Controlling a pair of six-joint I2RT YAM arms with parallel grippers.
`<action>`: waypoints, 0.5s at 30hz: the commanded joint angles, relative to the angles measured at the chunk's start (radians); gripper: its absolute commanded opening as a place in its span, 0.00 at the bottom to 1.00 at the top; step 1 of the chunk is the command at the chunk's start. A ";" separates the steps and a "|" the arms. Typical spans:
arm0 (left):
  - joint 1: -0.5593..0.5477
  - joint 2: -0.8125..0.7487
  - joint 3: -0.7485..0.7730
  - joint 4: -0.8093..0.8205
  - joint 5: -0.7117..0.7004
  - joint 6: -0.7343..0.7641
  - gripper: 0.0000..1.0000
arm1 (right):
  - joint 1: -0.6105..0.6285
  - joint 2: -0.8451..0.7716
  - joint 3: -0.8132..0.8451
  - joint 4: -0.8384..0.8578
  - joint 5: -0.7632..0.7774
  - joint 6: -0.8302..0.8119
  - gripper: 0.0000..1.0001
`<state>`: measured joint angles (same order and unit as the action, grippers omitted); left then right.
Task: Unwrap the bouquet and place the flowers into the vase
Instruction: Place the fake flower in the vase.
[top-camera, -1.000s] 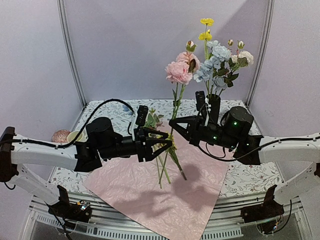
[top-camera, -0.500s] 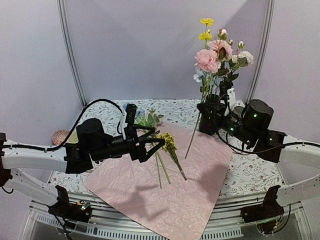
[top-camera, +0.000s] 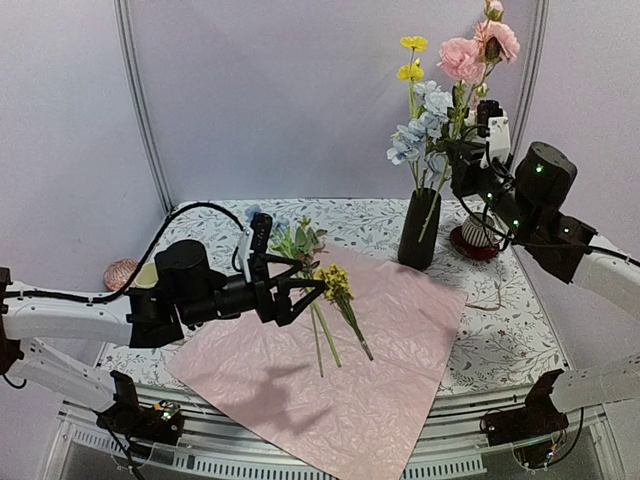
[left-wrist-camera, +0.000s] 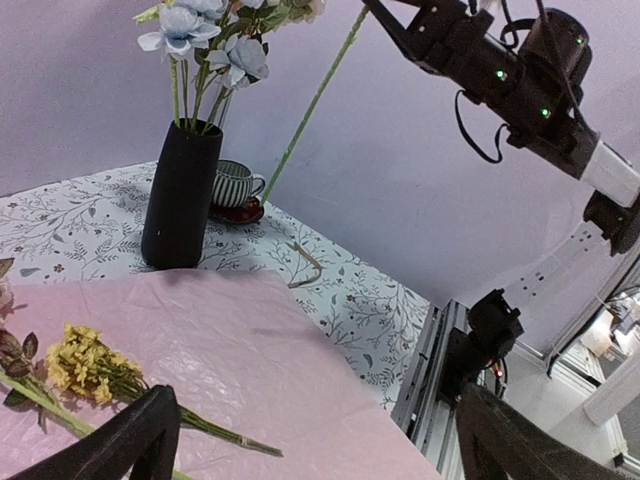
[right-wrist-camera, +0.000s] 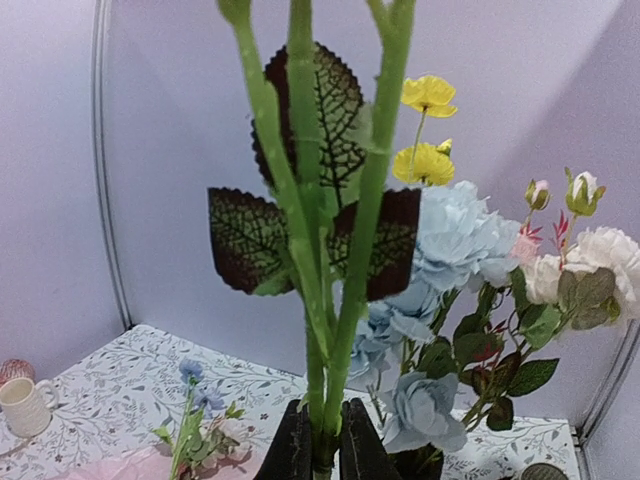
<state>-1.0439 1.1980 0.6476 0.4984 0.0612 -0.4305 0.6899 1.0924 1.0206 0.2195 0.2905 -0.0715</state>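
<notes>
Fingers of the left gripper (top-camera: 306, 298) stand spread and empty over crinkled pink wrapping paper (top-camera: 400, 380) bearing loose yellow-flowered stems (top-camera: 335, 285), lower centre. Farther back, right of centre, a tall matte black vase (top-camera: 418, 230) holds pale blue and yellow blooms (top-camera: 420, 125). At upper right, the right gripper (top-camera: 462, 152) pinches pink roses on green stems (top-camera: 462, 58).

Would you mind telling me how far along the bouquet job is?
Done: the wrapping paper lies open flat, and blue and yellow flowers stand in the vase. In hand: the right jaws are shut on the pink rose stem, raised, not yet in. To do: the loose stems on the paper, near the open left jaws.
</notes>
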 joint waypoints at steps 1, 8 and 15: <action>0.013 -0.029 -0.024 -0.007 -0.013 0.003 0.98 | -0.048 0.046 0.085 -0.020 -0.011 -0.044 0.02; 0.014 -0.047 -0.041 -0.003 -0.015 -0.005 0.98 | -0.064 0.162 0.170 0.059 -0.002 -0.138 0.03; 0.016 -0.085 -0.068 -0.007 -0.030 -0.002 0.98 | -0.067 0.253 0.208 0.174 -0.005 -0.245 0.02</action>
<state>-1.0431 1.1481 0.5999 0.4934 0.0498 -0.4351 0.6315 1.3037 1.1706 0.2970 0.2852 -0.2344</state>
